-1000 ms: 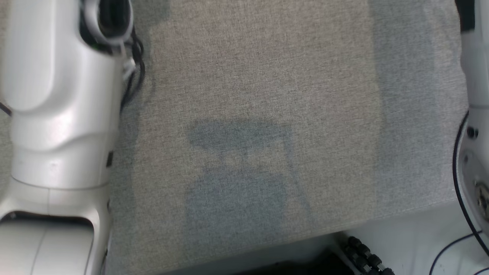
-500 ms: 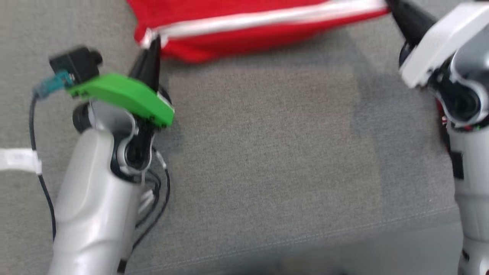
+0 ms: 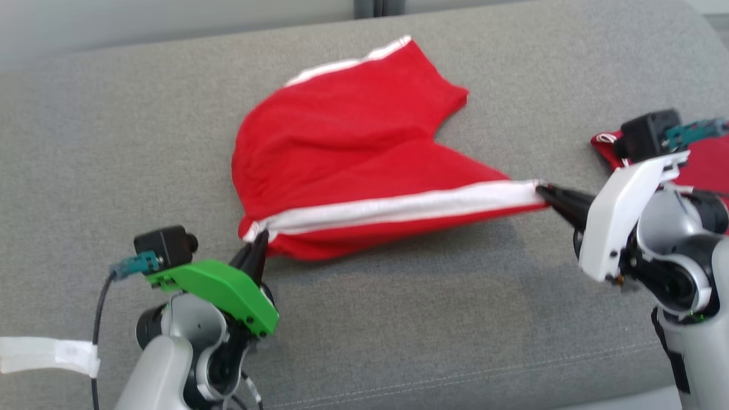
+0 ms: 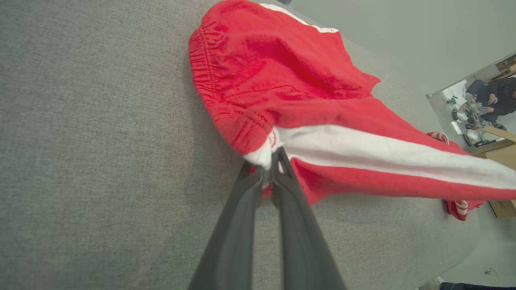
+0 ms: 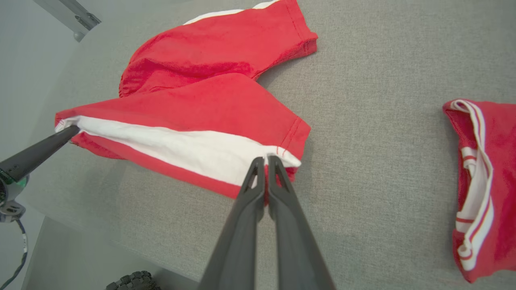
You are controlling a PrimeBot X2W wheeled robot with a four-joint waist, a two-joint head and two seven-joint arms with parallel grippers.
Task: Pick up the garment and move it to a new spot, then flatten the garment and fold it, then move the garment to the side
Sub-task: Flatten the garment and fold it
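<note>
The garment (image 3: 342,148) is a pair of red shorts with a white side stripe, lying on the grey padded surface (image 3: 398,319). Its near edge is lifted and stretched between my two grippers. My left gripper (image 3: 257,238) is shut on the waistband corner at the stripe's left end; the left wrist view shows the pinch on the garment (image 4: 282,72) at my left gripper (image 4: 271,161). At the stripe's right end, my right gripper (image 3: 541,189) is shut on the leg hem. In the right wrist view my right gripper (image 5: 264,159) nips the hem of the garment (image 5: 201,104).
A second red item with white trim (image 3: 706,159) lies folded at the far right, also seen as the red item (image 5: 483,181) in the right wrist view. The surface's front edge runs just below my arms. A person (image 4: 494,96) sits far off in the background.
The head camera has tilted up from the bare near part of the surface to the garment. Over the last half second both grippers stay pinched on the stripe's ends.
</note>
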